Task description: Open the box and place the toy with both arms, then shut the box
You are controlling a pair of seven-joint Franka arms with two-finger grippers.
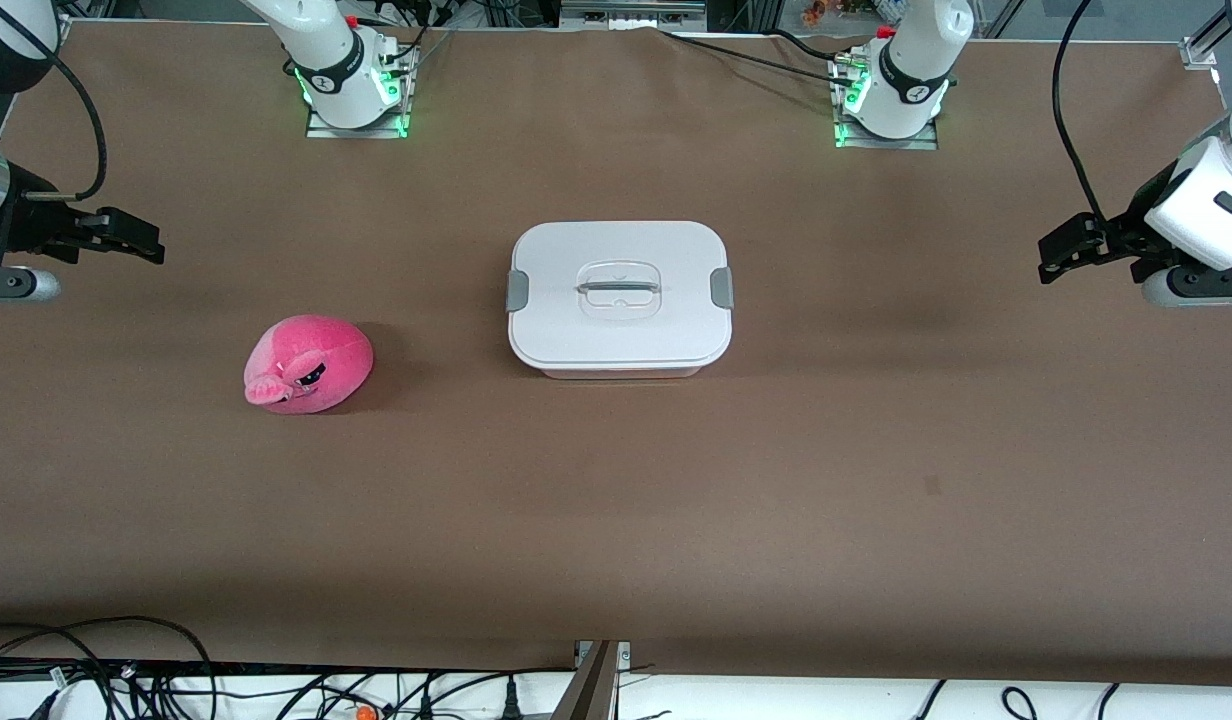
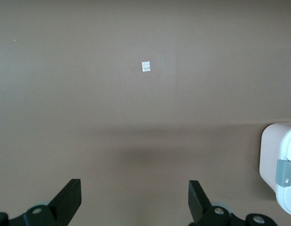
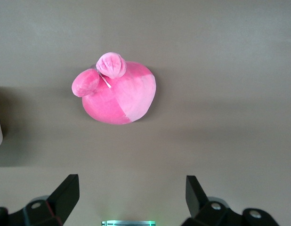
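Note:
The box (image 1: pixel 619 298) stands in the middle of the table with its white lid on, grey side clips down and the clear handle on top. One corner and a clip of the box (image 2: pixel 282 167) show in the left wrist view. The pink plush toy (image 1: pixel 307 364) lies on the table toward the right arm's end, a little nearer the front camera than the box; it also shows in the right wrist view (image 3: pixel 118 94). My left gripper (image 1: pixel 1061 255) is open and empty, up over the left arm's end of the table (image 2: pixel 135 193). My right gripper (image 1: pixel 141 242) is open and empty over the right arm's end (image 3: pixel 131 190).
The brown table (image 1: pixel 616 500) is bare around the box and toy. A small white tag (image 2: pixel 146 66) lies on it toward the left arm's end. Both arm bases (image 1: pixel 351 85) stand at the table's edge farthest from the front camera. Cables hang along the edge nearest that camera.

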